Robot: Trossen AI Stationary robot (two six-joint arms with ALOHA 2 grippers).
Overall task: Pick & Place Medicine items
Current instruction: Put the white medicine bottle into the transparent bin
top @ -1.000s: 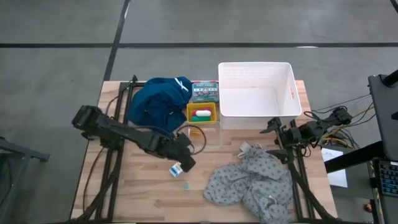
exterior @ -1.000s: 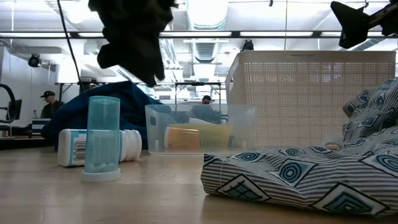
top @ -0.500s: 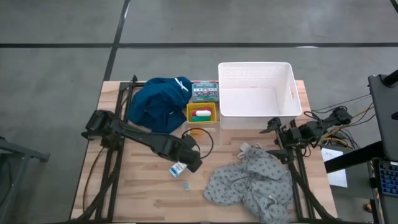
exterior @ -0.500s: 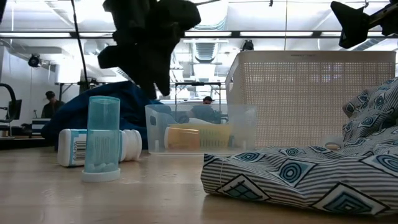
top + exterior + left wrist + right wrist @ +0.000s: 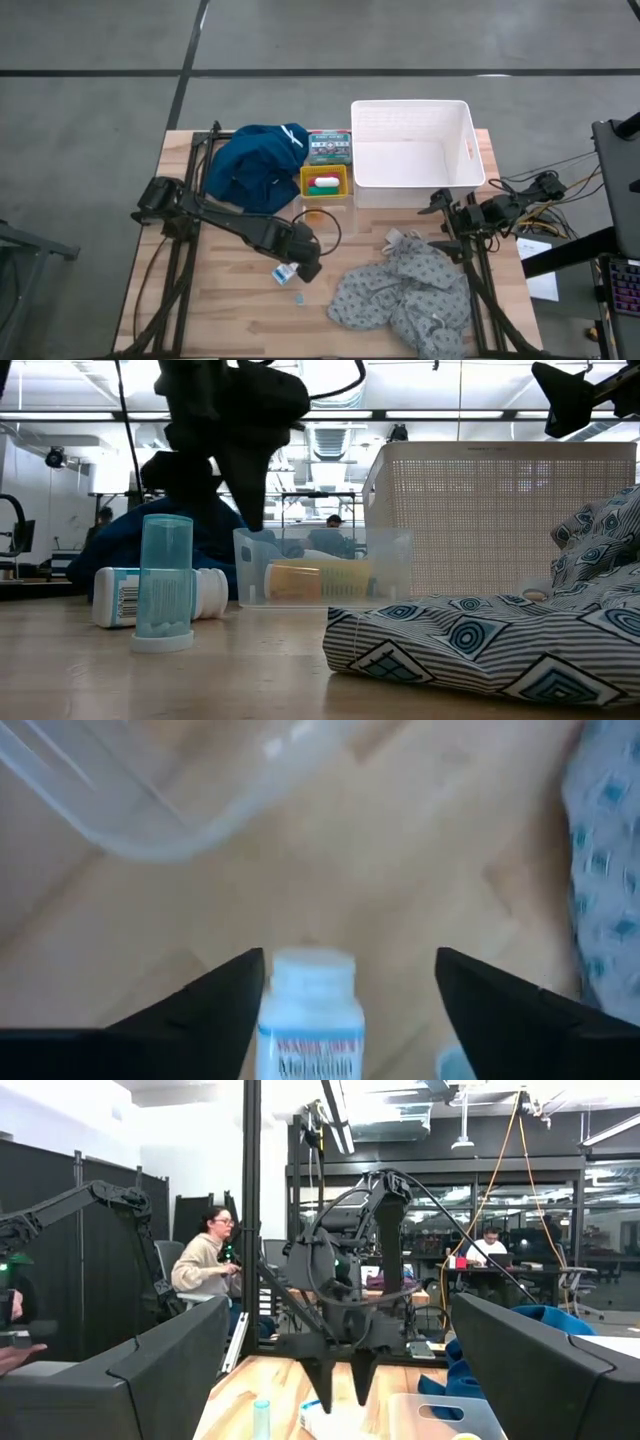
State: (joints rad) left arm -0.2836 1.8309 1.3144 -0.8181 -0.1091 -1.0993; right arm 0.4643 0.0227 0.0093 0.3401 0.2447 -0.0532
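Observation:
A white-and-blue bottle [image 5: 284, 273] lies on its side on the wooden table, white cap [image 5: 312, 970] pointing toward the right edge. My left gripper [image 5: 348, 970] hangs open just above it, pointing down, one finger on each side of the cap end; no touch shows. A translucent blue tube [image 5: 165, 585] stands upright on its cap just nearer than the bottle. A yellow bin [image 5: 325, 183] holds red, green and white tubes. An orange pack [image 5: 305, 580] lies in a clear tub [image 5: 320, 565]. My right gripper [image 5: 330, 1370] waits open at the table's right edge.
A white basket [image 5: 410, 155] stands at the far right, with a green box [image 5: 329, 147] and a dark blue cloth [image 5: 255, 165] to its left. A grey dotted cloth [image 5: 400, 295] lies heaped at the near right. People sit in the room behind.
My left gripper has come down toward the bottle, shifting a little toward the table's right edge and tipping more steeply downward, and its fingers have spread open. The bottle and the tube have stayed where they were.

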